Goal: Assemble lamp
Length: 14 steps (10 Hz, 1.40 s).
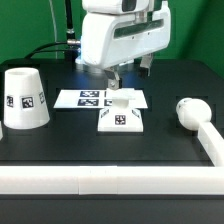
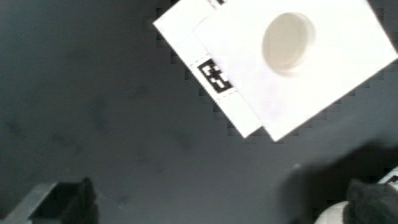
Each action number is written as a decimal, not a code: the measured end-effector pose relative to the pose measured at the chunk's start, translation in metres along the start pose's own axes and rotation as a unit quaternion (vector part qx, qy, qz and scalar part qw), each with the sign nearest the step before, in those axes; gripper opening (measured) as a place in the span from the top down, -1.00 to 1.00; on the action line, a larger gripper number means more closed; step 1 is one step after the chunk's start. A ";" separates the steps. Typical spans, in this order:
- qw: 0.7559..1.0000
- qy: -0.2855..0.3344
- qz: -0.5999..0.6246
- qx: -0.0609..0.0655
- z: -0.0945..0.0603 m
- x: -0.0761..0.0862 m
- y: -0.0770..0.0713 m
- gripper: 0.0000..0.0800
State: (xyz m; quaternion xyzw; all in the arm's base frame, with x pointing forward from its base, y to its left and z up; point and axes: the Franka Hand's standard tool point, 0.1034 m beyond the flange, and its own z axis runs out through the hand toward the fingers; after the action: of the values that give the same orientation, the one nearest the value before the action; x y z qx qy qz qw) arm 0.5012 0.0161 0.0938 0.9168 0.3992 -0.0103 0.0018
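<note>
The pedestal-shaped lamp base (image 1: 121,119) lies mid-table with its round socket up and a tag on its front edge. It also shows in the wrist view (image 2: 285,60), with the socket (image 2: 290,42) and a tag (image 2: 217,76). The tapered shade (image 1: 24,97) stands at the exterior view's left. The round-headed bulb (image 1: 188,111) lies at the exterior view's right. My gripper (image 1: 130,72) hangs above and just behind the base, open and empty. In the wrist view the gripper (image 2: 214,205) has dark fingers (image 2: 54,205) wide apart over bare table beside the base.
The marker board (image 1: 88,98) lies flat behind the base. A long white rail (image 1: 100,180) runs along the table's front and up the exterior view's right side, close to the bulb. The table top is black.
</note>
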 end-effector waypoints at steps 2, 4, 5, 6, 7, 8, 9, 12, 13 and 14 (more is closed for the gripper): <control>0.997 0.001 0.079 0.000 0.000 -0.002 0.000 -0.75; 0.988 -0.009 0.153 0.003 0.007 -0.022 -0.008 -0.75; 0.980 -0.007 0.199 0.004 0.011 -0.028 -0.012 -0.75; 0.974 -0.009 0.228 0.007 0.013 -0.030 -0.014 -0.75; 0.969 -0.007 0.246 0.007 0.012 -0.028 -0.014 -0.75; 0.959 -0.006 0.285 0.010 0.012 -0.027 -0.015 -0.75; 0.950 -0.005 0.312 0.012 0.013 -0.027 -0.015 -0.75; 0.905 -0.006 0.424 0.027 0.021 -0.035 -0.019 -0.75; 0.896 -0.006 0.443 0.031 0.023 -0.034 -0.020 -0.75; 0.897 -0.006 0.442 0.031 0.026 -0.034 -0.021 -0.75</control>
State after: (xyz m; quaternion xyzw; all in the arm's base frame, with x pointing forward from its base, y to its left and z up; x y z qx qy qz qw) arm 0.4625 0.0054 0.0687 0.9983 -0.0475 -0.0261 -0.0201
